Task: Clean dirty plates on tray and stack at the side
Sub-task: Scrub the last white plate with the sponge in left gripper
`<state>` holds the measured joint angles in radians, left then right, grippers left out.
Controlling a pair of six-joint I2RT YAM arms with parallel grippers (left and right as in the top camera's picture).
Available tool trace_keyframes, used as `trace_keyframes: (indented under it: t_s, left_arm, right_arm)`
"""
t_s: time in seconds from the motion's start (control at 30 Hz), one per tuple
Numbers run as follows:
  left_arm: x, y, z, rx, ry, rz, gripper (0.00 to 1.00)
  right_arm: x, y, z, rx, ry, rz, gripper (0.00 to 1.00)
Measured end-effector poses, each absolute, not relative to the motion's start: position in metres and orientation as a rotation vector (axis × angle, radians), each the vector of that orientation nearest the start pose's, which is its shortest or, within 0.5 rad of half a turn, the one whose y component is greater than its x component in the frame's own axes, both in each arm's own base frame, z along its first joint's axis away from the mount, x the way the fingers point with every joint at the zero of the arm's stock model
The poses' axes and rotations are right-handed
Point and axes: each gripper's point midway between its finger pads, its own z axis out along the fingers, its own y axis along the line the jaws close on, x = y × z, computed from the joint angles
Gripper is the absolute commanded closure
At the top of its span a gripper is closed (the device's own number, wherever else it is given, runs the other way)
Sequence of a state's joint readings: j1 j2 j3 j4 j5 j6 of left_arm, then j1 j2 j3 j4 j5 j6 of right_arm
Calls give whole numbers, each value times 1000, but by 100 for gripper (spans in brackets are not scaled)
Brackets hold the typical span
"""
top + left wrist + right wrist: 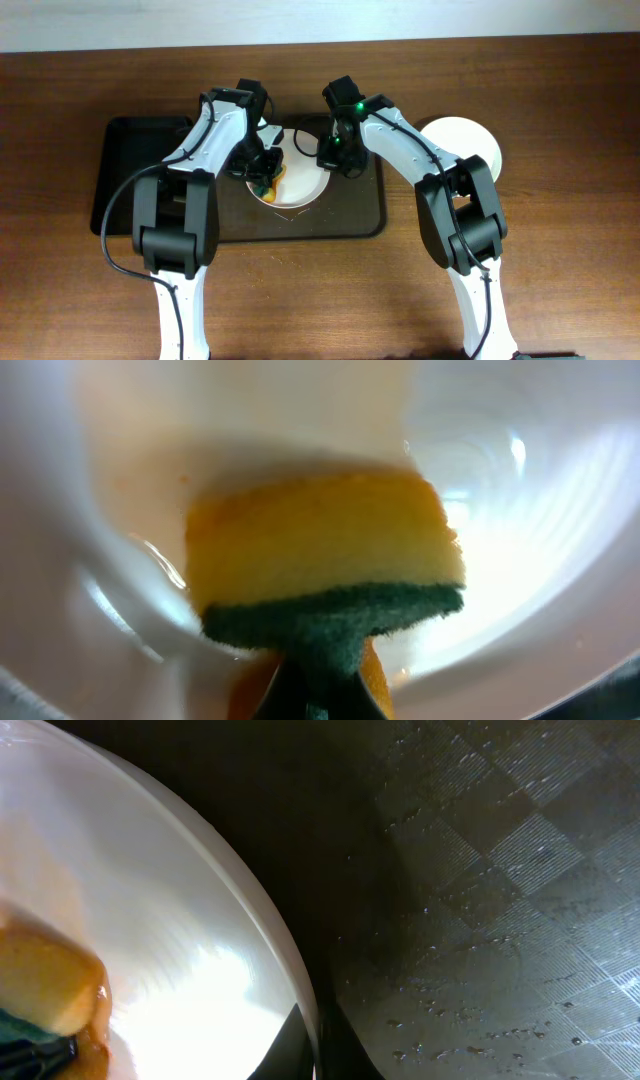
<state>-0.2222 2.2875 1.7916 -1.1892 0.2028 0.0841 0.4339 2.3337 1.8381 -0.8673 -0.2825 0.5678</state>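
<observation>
One white plate [300,185] lies on the large dark tray [350,215], left of its middle. My left gripper [262,172] is shut on a yellow and green sponge [268,183] and presses it on the plate's left part. In the left wrist view the sponge [320,550] fills the middle above the gripper [320,695], and the plate [540,490] shows a faint orange film at upper left. My right gripper [330,155] is shut on the plate's right rim. In the right wrist view its fingers [318,1050] pinch the rim of the plate [150,900] over the wet tray [500,870].
A clean white plate [465,140] sits on the wooden table just right of the tray, behind my right arm. A smaller glossy black tray [130,170] lies to the left, partly under my left arm. The sponge's corner shows in the right wrist view [40,980].
</observation>
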Motion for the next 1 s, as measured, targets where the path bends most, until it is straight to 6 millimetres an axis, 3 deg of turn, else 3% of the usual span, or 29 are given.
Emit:
trace_keyframes:
  t_s: [0.13, 0.3, 0.5, 0.83, 1.0]
  left_arm:
    - [402, -128, 6, 586, 3146, -353, 99]
    - [447, -139, 8, 630, 2937, -351, 99]
    - [470, -150, 9, 631, 2832, -351, 100]
    - [496, -128, 9, 102, 2834, -50, 100]
    - [515, -124, 12, 67, 2755, -21, 100]
  right_arm:
    - [431, 251, 7, 160, 3040, 525, 96]
    - [436, 245, 6, 199, 3030, 512, 96]
    - [437, 245, 6, 214, 3029, 514, 96]
    - [439, 246, 7, 221, 3020, 520, 96]
    - [439, 246, 7, 221, 3019, 521, 96]
